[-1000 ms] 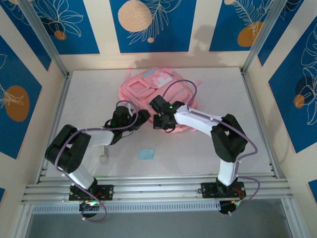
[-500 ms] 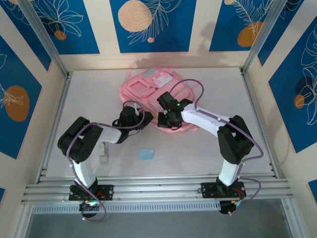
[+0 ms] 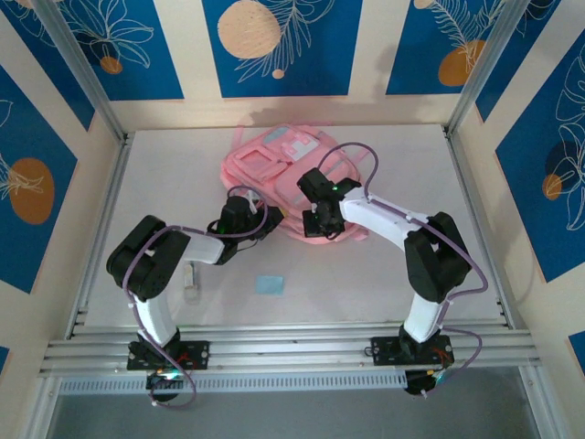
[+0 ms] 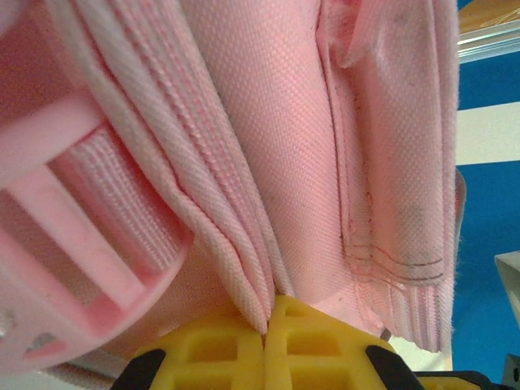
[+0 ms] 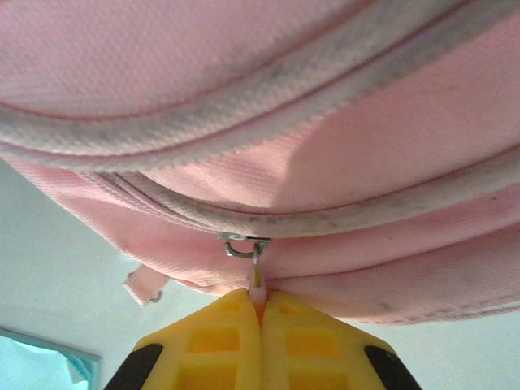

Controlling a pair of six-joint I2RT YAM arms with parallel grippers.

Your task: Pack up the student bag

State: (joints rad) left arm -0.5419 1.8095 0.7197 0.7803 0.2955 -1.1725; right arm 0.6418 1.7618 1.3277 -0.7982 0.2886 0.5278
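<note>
The student bag (image 3: 274, 160) is a soft pink backpack lying flat at the back middle of the table. My left gripper (image 3: 263, 219) sits at the bag's near left edge. In the left wrist view its yellow fingers (image 4: 203, 349) are shut on a fold of the bag's pink fabric (image 4: 252, 276), beside a pink plastic strap buckle (image 4: 65, 268). My right gripper (image 3: 316, 219) is at the bag's near right edge. In the right wrist view that gripper (image 5: 260, 302) is shut on the small zipper pull (image 5: 257, 278), which hangs from a metal ring (image 5: 244, 246) on the bag's seam.
A small light-blue flat item (image 3: 270, 284) lies on the table in front of the bag. A pale small object (image 3: 190, 285) lies beside the left arm's base link. Aluminium rails (image 3: 292, 347) run along the near edge, and patterned walls close in the table.
The left arm reached forward and its gripper shut on the bag's fabric. The right gripper, still shut on the zipper pull, moved right and away along the bag's edge.
</note>
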